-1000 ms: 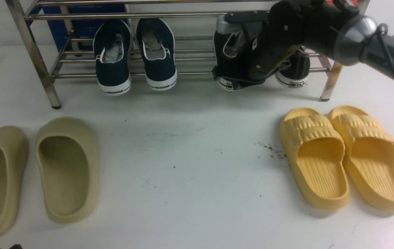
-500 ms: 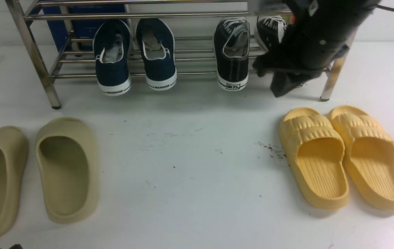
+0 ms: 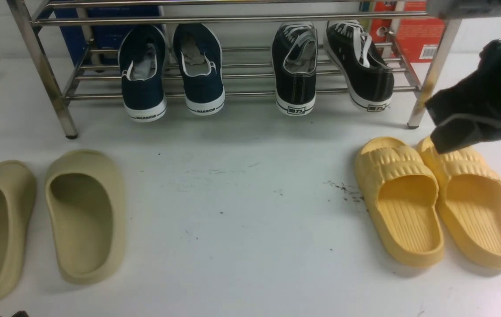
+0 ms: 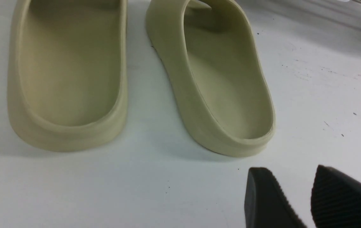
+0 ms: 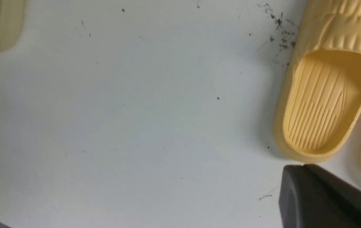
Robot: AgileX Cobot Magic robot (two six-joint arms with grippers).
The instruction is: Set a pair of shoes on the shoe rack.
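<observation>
White scuffed worktop (image 3: pixel 250 211). Steel shoe rack (image 3: pixel 232 20) along far edge, pair of black sneakers (image 3: pixel 334 66) resting on its lower bars toward right end, heels outward. Right hand (image 3: pixel 474 119) above yellow slides (image 3: pixel 435 198), closed and empty. Left hand (image 4: pixel 297 199) parted, holding nothing, beside olive slides (image 4: pixel 136 79).

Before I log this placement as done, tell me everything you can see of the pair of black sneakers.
The pair of black sneakers sits on the right half of the steel shoe rack's lower bars, heels toward the camera, toes pointing back. Both look like black canvas with white laces, white stitching and white soles bearing a small heel label. The left shoe lies straight; the right one angles outward, heel near the rack's right leg. They rest apart, touching only the bars. Neither gripper touches them.
</observation>
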